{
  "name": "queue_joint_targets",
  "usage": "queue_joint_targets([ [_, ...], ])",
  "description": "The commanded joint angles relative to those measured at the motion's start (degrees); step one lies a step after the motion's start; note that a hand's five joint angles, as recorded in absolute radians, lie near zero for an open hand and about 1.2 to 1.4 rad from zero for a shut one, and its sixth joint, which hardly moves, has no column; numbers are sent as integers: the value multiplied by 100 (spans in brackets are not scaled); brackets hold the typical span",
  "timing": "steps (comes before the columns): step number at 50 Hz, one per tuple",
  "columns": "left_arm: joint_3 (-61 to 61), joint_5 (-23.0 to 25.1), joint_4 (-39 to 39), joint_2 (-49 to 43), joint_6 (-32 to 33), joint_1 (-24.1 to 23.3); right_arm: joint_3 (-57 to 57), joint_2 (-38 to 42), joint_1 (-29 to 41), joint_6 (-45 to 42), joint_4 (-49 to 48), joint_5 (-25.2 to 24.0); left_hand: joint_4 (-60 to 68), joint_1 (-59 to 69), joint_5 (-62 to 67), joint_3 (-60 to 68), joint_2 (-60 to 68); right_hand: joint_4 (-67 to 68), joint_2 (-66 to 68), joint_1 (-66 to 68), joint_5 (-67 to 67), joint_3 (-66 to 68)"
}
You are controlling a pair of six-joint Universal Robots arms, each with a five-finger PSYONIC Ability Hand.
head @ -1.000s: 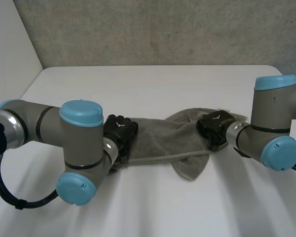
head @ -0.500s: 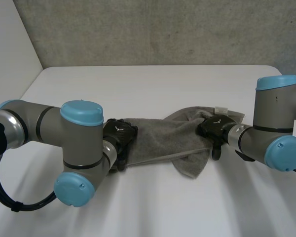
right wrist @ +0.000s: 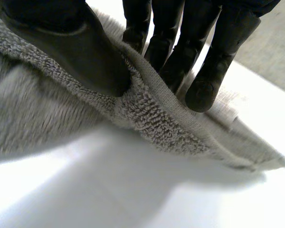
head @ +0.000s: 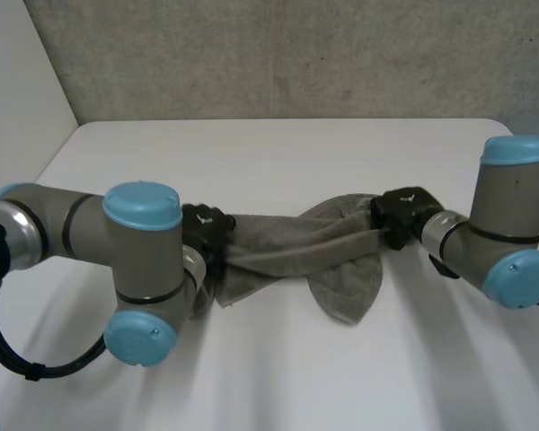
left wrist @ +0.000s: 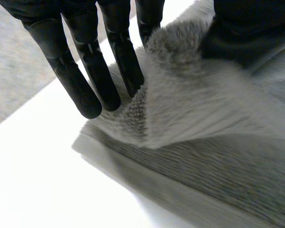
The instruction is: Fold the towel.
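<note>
towel (head: 287, 253) bunched narrower, left robot hand (head: 204, 224), right robot hand (head: 402, 209) pinching ends

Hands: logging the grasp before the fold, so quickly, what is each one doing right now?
Left hand: closed on the towel, pinching one end.
Right hand: closed on the towel, pinching its edge at the other end.

Rough looped terry towel (head: 287, 256); smooth matt table (head: 278, 162).
</note>
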Motion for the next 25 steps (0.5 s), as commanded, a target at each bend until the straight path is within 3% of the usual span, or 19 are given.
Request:
queue_joint_targets([
  [1,-17,-308,88,656,-150,38,91,-1036,-151,573,4,-402,-297,-295,-1224,-302,-287,312,435,380,316,418],
  [4,-78,-308,88,1201,-351,82,99,-1364,-187,724,13,-473,22,25,-905,17,32,312,435,380,316,418],
  [12,-175,-264,97,2458,-826,214,91,-3207,-362,1084,162,-517,411,414,-516,406,421,312,435,380,316,418],
  [16,-228,-238,105,2829,-871,258,21,-3560,-371,1005,399,-543,394,397,-533,389,404,312,435,380,316,418],
  [23,-219,157,9,2821,-670,328,38,-3632,-529,-111,1041,-675,344,346,-583,339,354,312,435,380,316,418],
  [25,-202,263,-18,2583,-484,372,-40,-3116,-451,-994,1365,-579,310,313,-617,305,320,312,435,380,316,418],
])
